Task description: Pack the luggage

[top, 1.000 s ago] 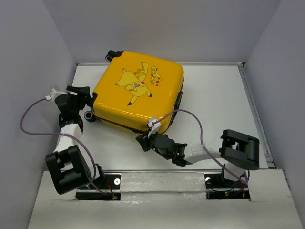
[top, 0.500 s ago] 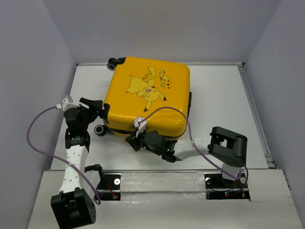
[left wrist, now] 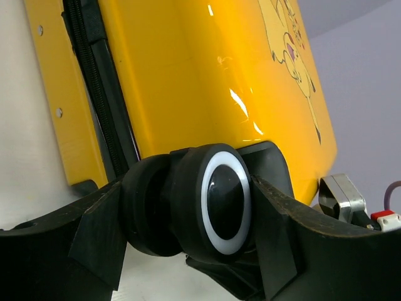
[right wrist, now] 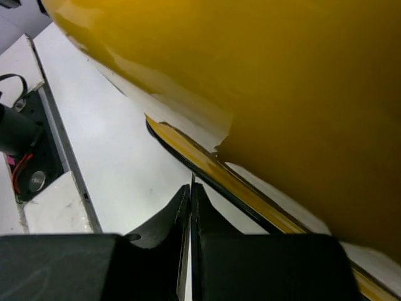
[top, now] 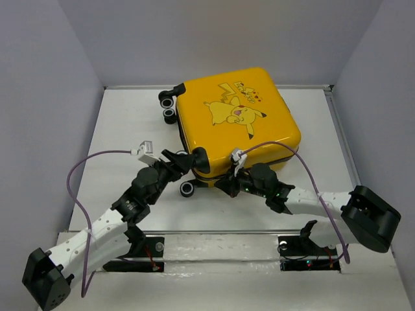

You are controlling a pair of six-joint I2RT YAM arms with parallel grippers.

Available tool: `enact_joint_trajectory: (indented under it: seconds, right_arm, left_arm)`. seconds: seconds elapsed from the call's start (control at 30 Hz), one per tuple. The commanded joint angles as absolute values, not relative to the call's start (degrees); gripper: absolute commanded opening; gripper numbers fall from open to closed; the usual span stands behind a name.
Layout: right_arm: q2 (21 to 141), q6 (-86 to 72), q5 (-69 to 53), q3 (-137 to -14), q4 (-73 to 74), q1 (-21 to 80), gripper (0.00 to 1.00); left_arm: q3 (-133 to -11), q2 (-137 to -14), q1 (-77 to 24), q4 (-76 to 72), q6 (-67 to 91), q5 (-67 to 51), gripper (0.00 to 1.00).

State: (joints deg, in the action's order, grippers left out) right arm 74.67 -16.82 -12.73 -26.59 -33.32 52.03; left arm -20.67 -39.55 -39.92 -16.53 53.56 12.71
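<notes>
A: Plain pale grey walls close in a white worktop (top: 311, 129) on three sides: back wall (top: 214, 39), left wall (top: 39, 116), right wall (top: 389, 97).
B: The light?
A: Soft and even, with only faint shadows on the surface.
B: Anything at the edges?
A: A thin raised rail (top: 342, 139) lines the right side, and a scuffed white ledge (top: 220, 285) spans the near edge.

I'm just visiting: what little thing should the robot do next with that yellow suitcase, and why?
Probably slide the shut right gripper along the seam, feeling for where it opens. The luggage lies closed, lid up, so nothing can go in yet. The left gripper looks clamped on a corner wheel, steadying it, and the right tips sit at that seam.
</notes>
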Motion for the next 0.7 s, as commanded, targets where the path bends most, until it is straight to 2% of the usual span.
enact_joint_trajectory:
  seconds: [0.0, 0.1, 0.23, 0.3, 0.53, 0.67]
  right_arm:
    - [78.1, -22.6, -22.1, -27.9, -37.1, 54.5, 0.07]
    - [82.9, -22.2, -16.6, -30.8, -36.9, 63.3, 0.07]
    - [85.5, -27.5, -16.2, -28.2, -45.9, 66.1, 0.07]
    - [82.1, -28.5, -15.9, -26.6, -46.4, 66.1, 0.07]
    - [65.7, -26.0, -9.3, -24.3, -29.5, 67.9, 0.07]
    - [60.4, -25.5, -8.1, -26.0, -21.7, 67.9, 0.07]
  left_arm:
    - [-22.5, -46.0, -53.7, -20.9, 54.1, 9.7, 0.06]
    - [-25.7, -49.2, -54.7, -22.7, 52.3, 9.3, 0.06]
    - [-29.9, -52.3, -55.0, -22.9, 48.9, 8.1, 0.06]
    - [-32.8, -53.0, -55.0, -22.3, 45.6, 8.9, 0.06]
    - [-43.8, -56.0, -52.9, -18.8, 39.0, 12.0, 0.06]
    - [-47.4, -54.9, -51.4, -16.9, 37.0, 13.1, 0.06]
